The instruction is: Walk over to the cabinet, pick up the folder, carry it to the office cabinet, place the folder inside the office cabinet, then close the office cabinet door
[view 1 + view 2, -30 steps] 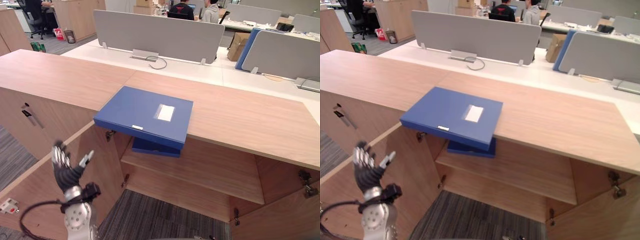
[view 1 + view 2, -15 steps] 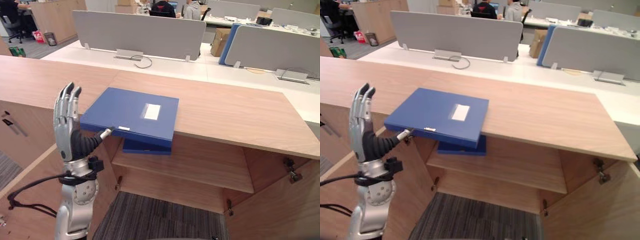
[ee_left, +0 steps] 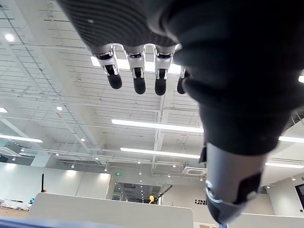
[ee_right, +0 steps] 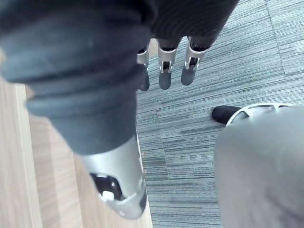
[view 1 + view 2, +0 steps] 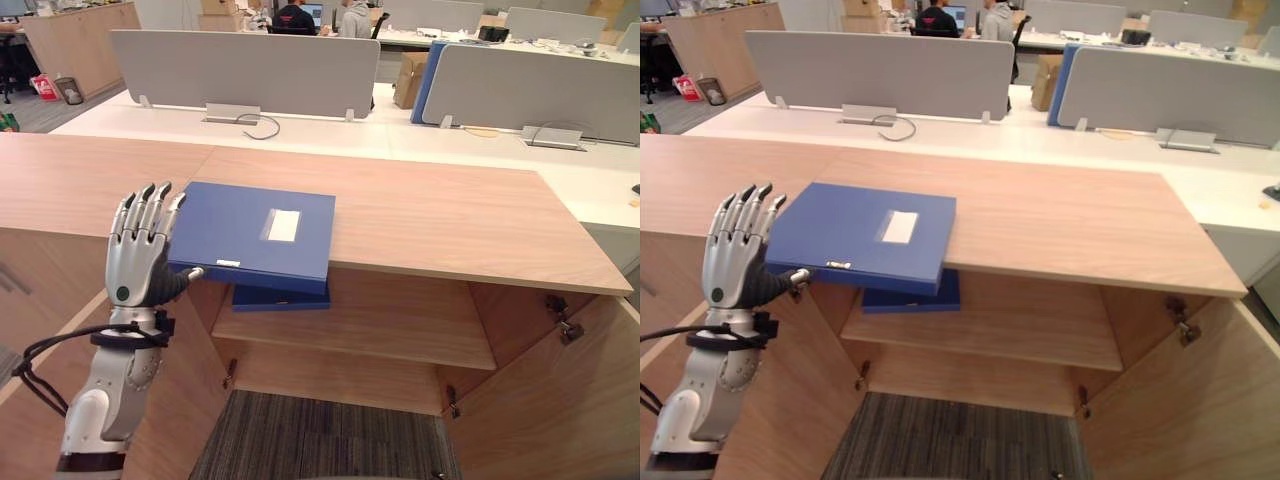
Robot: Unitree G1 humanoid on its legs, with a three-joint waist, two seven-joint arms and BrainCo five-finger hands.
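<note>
My left hand [image 5: 132, 265] is raised beside the cabinet, fingers straight, close together and pointing up, nothing in its grasp; in my left wrist view the same fingers [image 3: 137, 71] stand out against the ceiling lights. The blue folder [image 5: 255, 232] lies flat on the wooden cabinet top [image 5: 440, 225], at its front edge and towards the left, with its near side hanging out past that edge over the open compartment. My fingers are just beside the folder's left side, and my thumb tip is at its near left corner (whether it actually touches, I cannot tell). Below the overhang, a second blue folder [image 5: 280, 298] lies on the shelf [image 5: 400, 330] inside the cabinet, at the shelf's left end. Both doors are swung out towards me: the left door [image 5: 190, 390] just behind my arm, the right door [image 5: 560, 400] at the far side of the opening. My right hand [image 4: 164, 71] hangs down over the grey carpet [image 4: 228, 71], its fingers loose, nearly straight and holding nothing. Behind the cabinet runs a row of white desks with grey dividers [image 5: 240, 70].
</note>
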